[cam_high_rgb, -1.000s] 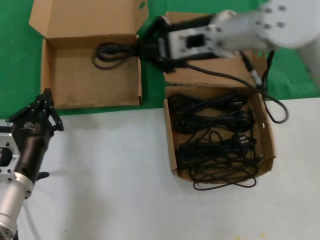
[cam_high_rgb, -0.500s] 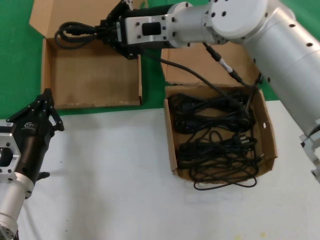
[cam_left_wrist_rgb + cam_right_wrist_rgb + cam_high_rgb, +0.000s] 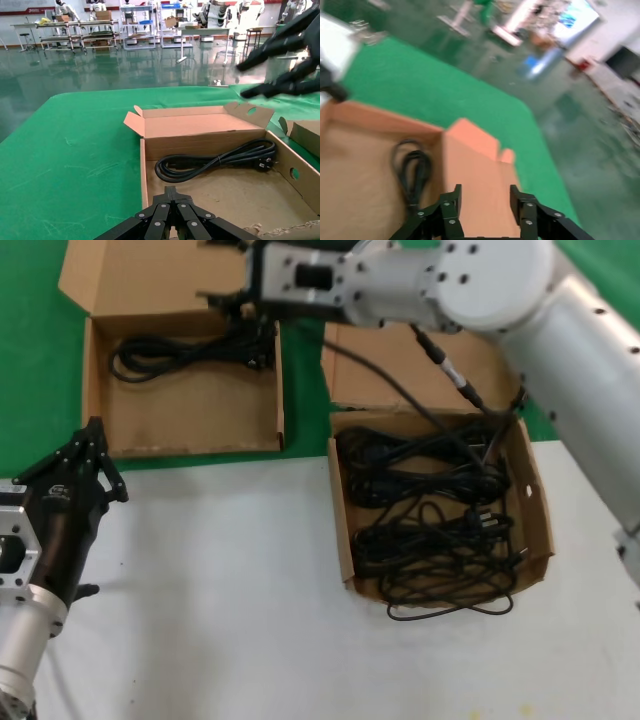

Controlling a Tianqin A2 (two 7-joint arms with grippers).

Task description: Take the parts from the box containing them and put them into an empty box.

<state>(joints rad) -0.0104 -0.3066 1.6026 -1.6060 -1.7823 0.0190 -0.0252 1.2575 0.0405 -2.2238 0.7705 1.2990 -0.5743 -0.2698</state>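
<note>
- While one cable bundle (image 3: 190, 348) lies in the wide box (image 3: 100, 400) at upper left of the head view, the remaining parts (image 3: 430, 520) sit tangled in the squarish box (image 3: 540, 530) at centre right.
- Right pincer (image 3: 225, 270) hangs above the wide box's far edge, fingers spread, holding nothing.
- Left pincer (image 3: 85, 465) waits at lower left over the worktop (image 3: 220, 620), fingers drawn together.
- Judgement: cables light, limp, prone to snag; grip mid-bundle.
- One loop overhangs the squarish box's near wall; right pincer tips partly cropped.
</note>
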